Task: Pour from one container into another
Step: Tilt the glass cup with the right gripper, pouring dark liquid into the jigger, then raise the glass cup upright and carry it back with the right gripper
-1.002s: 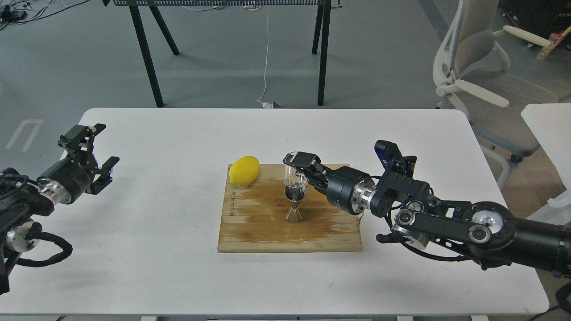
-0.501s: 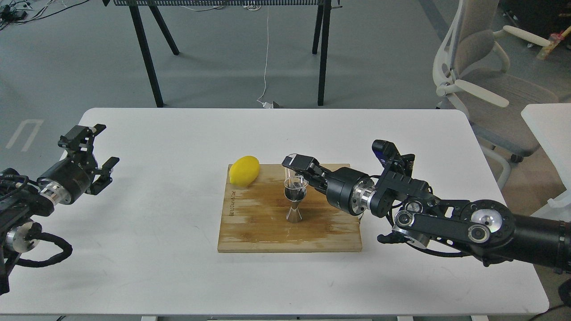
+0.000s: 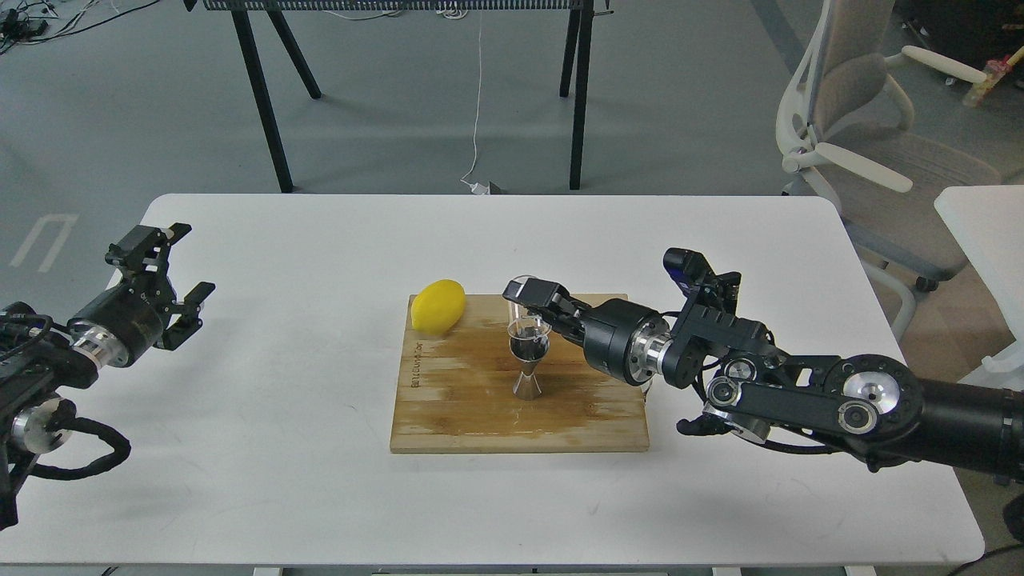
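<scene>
Presently the right gripper (image 3: 534,300) is clamped on the glass tumbler (image 3: 524,308), holding it tipped directly above the steel jigger (image 3: 528,360). The jigger stands upright mid-way on the wooden board (image 3: 448,416), with dark reflections in its upper cone. The left gripper (image 3: 172,276), fingers spread and empty, hangs over the table's (image 3: 320,240) left edge.

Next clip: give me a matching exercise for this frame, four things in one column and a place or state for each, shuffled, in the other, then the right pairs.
Things:
1. lemon
2. jigger
3. glass tumbler
4. left gripper

Places or states:
A. held tipped over the jigger by the right gripper
B. open, holding nothing, over the table's left side
C. lying at the cutting board's far left corner
D. standing upright near the middle of the board

Pairs: 1-C, 2-D, 3-A, 4-B
</scene>
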You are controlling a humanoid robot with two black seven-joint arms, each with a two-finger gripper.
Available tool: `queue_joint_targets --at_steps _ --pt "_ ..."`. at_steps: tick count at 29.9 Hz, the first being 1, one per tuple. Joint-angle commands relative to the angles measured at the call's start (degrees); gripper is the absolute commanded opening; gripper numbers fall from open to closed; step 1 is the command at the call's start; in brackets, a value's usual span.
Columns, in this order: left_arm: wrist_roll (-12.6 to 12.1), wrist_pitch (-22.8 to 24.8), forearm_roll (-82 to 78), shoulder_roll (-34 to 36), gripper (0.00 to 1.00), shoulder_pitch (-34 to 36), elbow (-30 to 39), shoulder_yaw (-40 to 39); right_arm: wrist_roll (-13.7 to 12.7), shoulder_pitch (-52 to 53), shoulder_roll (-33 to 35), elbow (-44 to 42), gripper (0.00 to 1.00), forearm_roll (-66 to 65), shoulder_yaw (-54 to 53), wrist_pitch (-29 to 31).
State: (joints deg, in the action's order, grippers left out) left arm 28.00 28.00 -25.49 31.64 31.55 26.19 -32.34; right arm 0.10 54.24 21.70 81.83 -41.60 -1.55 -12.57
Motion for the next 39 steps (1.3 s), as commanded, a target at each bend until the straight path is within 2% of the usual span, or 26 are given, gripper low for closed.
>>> queue_joint_targets --at_steps 1,17,25,33,39 --pt "0.0 0.0 0.0 0.1 0.99 0.0 0.0 0.0 0.1 0.5 0.0 0.0 0.34 -0.1 0.6 -0.1" --pt "0.0 0.0 0.0 0.1 0.99 0.0 0.0 0.0 0.1 0.4 0.4 0.0 0.34 0.8 0.0 -0.2" --pt "0.0 0.0 0.0 0.1 0.99 0.0 0.0 0.0 1.0 -2.8 1.0 0.9 0.33 4.6 -6.1 -0.7" --pt "0.0 0.0 0.0 0.0 0.99 0.0 0.0 -0.1 2.5 -12.7 0.3 4.7 0.33 21.3 -24.8 -0.7" --pt "0.0 0.0 0.0 -0.8 0.99 0.0 0.0 0.0 3.0 -29.5 -4.2 6.1 0.33 39.1 -49.5 0.0"
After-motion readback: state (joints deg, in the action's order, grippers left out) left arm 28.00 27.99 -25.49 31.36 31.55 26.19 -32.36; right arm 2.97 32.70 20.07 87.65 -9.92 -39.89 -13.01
